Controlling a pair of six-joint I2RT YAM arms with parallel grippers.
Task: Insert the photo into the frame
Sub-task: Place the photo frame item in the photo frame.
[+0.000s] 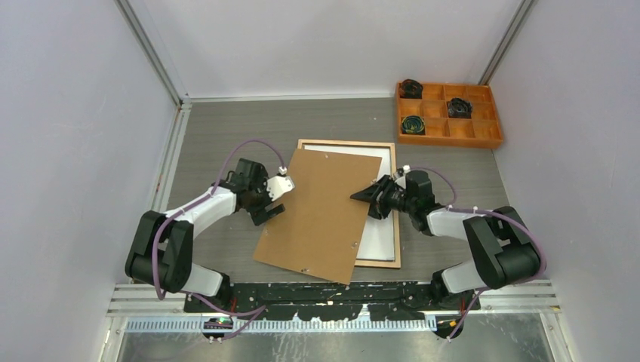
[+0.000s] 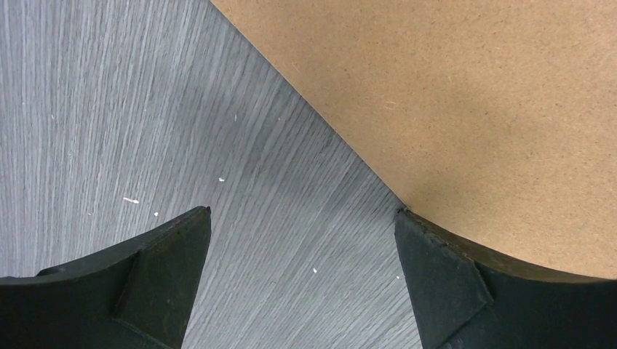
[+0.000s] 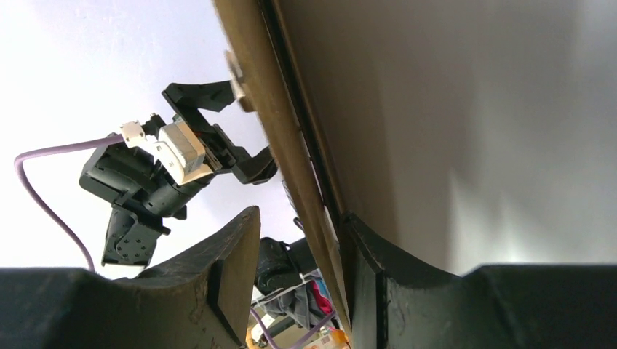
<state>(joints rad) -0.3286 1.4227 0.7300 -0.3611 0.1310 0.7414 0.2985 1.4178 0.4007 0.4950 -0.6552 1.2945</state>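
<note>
Brown hardboard first: noting the backing panel (image 1: 321, 219) lying askew across the frame (image 1: 340, 142), covering most of it and overhanging its near-left corner onto the bench (image 1: 226, 128).

Straddling the panel's right edge with the right tool (image 1: 364, 194), jaws standing partly apart. Seeing, in the right wrist view, the board's edge running between the fingers, one pad close against it and the other clear with a gap, so clamping nothing. Reading that placement as a way to steer the panel by its edge; not being able to tell whether that edge is lifted off the frame.

Hovering the left tool (image 1: 272, 204) at the opposite, left edge, jaws spread as wide as they go and gripping nothing. Finding, in the left wrist view, one fingertip at the board's margin and the other over bare bench, probably placed to nudge or catch that side and square the panel up.

Finding the frame lying wood-coloured back up, which suits loading from behind. Placing the photo (image 1: 377, 240), as a guess, at the pale sheet showing inside the frame to the right of the panel: blank side up, printed landscape not visible, so not being certain.

Judging the print as likely seated, with the backing needing to be turned parallel to the frame and lowered into its recess. Expecting a skewed corner catching on the rim as the main risk.
</note>
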